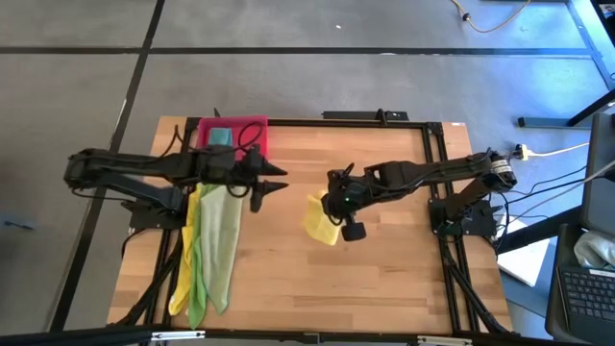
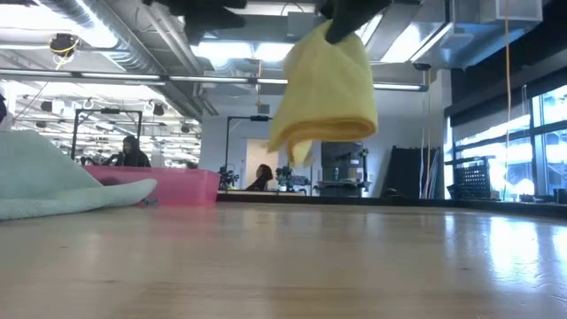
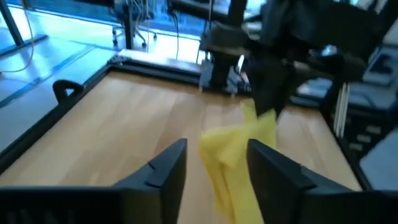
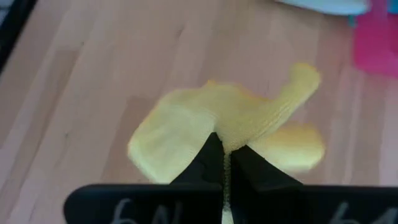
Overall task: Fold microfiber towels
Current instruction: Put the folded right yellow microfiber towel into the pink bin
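Low view: yellow towel (image 2: 323, 89) hangs lengthwise down from right pincer (image 4: 225, 152).

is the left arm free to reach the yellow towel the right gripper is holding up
Probably yes. The left gripper is open and empty, facing the yellow towel that hangs from the shut right gripper above the table. Only bare wood lies between them, nothing blocking.

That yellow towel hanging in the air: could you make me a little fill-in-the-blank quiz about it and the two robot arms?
1. The yellow towel is pinched by the ____ gripper.
2. It hangs ____ the table, not touching it.
3. The left gripper has its fingers ____ and holds nothing.
4. The teal towel lies in the ____ tray.

Missing words: right; above; open; pink
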Tool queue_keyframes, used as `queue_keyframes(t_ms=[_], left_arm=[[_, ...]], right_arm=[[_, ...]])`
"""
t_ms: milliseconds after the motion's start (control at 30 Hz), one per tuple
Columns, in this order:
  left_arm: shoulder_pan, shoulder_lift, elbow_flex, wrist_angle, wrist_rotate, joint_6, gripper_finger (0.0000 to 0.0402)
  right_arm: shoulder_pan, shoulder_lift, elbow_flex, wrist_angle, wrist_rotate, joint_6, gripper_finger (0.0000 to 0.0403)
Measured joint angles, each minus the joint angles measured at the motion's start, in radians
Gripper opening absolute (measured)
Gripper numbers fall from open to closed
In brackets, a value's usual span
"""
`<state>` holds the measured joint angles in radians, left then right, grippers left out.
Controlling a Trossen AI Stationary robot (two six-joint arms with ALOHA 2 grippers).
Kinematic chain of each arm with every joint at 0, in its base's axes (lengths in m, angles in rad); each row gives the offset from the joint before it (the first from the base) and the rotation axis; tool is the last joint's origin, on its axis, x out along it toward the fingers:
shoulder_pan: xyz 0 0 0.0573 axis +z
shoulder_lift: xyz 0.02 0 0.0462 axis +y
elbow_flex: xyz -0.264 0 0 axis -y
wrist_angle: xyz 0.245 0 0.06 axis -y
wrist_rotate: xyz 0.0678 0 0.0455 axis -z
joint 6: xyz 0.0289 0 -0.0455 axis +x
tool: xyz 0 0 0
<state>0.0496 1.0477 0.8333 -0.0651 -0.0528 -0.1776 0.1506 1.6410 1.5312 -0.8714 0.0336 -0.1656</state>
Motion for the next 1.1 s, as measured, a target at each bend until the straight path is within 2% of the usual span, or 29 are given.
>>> queue_keyframes(t_ms=[200,467,633,733,900,1100], left_arm=[[0.039,0.057,0.001,0.158,0.024,-0.001,0.0189],[0.097,0.187,0.001,0.290,0.312,-0.004,0.0190],[0.129,0.234,0.001,0.370,0.424,-0.004,0.0190],[0.150,0.240,0.001,0.433,0.488,-0.026,0.0190],[0.163,0.250,0.072,0.377,0.556,0.034,0.0190],[0.163,0.334,0.172,0.210,0.624,0.158,0.0190]], right_arm=[[-0.011,0.008,0.029,-0.043,-0.098,-0.101,0.0002],[-0.012,0.008,0.101,-0.123,-0.134,-0.226,0.0002],[-0.030,0.008,0.116,-0.121,-0.142,-0.236,0.0002],[-0.047,0.008,0.116,-0.121,-0.205,-0.237,0.0002],[-0.070,0.031,0.115,-0.102,-0.322,-0.236,0.0002],[-0.067,0.054,0.121,-0.074,-0.369,-0.236,0.0002]])
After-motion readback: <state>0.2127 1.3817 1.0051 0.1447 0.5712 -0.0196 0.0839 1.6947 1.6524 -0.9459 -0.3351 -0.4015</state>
